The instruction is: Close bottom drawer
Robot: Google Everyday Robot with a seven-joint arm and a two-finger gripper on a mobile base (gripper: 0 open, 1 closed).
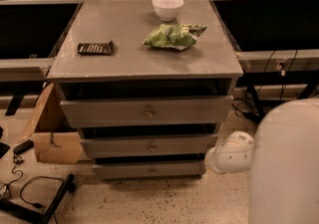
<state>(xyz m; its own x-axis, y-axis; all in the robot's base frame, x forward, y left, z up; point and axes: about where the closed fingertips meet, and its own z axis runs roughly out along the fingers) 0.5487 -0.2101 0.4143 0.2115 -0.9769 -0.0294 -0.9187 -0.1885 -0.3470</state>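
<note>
The grey cabinet (144, 58) has three drawers, each with a small brass knob. The bottom drawer (129, 170) is the lowest and slimmest front, just above the floor, with a dark gap above it; it stands out slightly from the cabinet. The middle drawer (124, 146) and the top drawer (114, 112) also show dark gaps above them. My gripper is in view. Its rounded white end sits just right of the lower drawers' right ends, and a large white body part (286, 163) fills the lower right.
On the cabinet top lie a white bowl (167, 7), a green chip bag (173, 36) and a dark snack bar (95, 48). A cardboard box (50, 133) stands left of the cabinet. Cables and a black leg (45, 203) lie on the speckled floor at lower left.
</note>
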